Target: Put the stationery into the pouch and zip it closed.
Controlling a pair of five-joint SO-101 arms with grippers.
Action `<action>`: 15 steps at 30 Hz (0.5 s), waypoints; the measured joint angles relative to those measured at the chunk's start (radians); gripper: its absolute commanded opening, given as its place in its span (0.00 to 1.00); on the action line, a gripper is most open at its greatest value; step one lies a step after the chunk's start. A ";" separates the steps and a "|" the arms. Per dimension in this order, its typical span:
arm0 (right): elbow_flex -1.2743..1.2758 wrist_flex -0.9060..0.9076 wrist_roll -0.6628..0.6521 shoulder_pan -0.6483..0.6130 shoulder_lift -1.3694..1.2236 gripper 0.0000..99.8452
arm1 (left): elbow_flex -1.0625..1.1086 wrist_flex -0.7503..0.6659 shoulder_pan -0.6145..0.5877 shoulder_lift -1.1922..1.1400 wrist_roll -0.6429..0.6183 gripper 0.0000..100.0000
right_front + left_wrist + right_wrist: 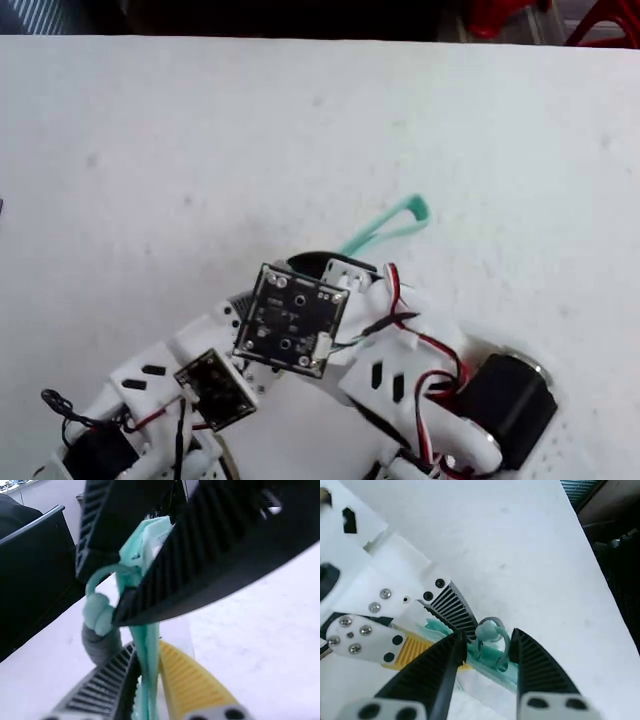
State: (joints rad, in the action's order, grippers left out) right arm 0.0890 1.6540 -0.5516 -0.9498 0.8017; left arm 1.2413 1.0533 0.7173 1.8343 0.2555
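Zip step, as I judge it. Left hand (147, 655) is clenched on the teal pouch's (492, 670) edge, black and yellow fingers either side, lifting it just over the bench (200, 150), probably to keep the zip line taut. Right hand (487, 642) is released, jaws apart, straddling the zip pull (487, 630) and its loop, placed to pinch it. I can't tell whether the stationery is inside.
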 measured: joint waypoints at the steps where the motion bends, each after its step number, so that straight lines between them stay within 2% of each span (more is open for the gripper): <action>1: 0.005 0.000 -0.014 0.000 -0.009 0.02 | 0.000 0.003 0.000 0.000 0.000 0.02; 11: 0.032 -0.035 -0.051 0.009 0.046 0.02 | 0.002 0.008 0.005 0.000 0.002 0.02; 15: 0.038 -0.095 -0.051 0.072 0.078 0.02 | 0.002 -0.002 0.005 0.000 0.002 0.02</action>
State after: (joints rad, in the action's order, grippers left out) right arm 0.1274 1.5589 -0.6022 -0.8777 0.8800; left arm 1.2428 1.0518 0.7219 1.8343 0.2570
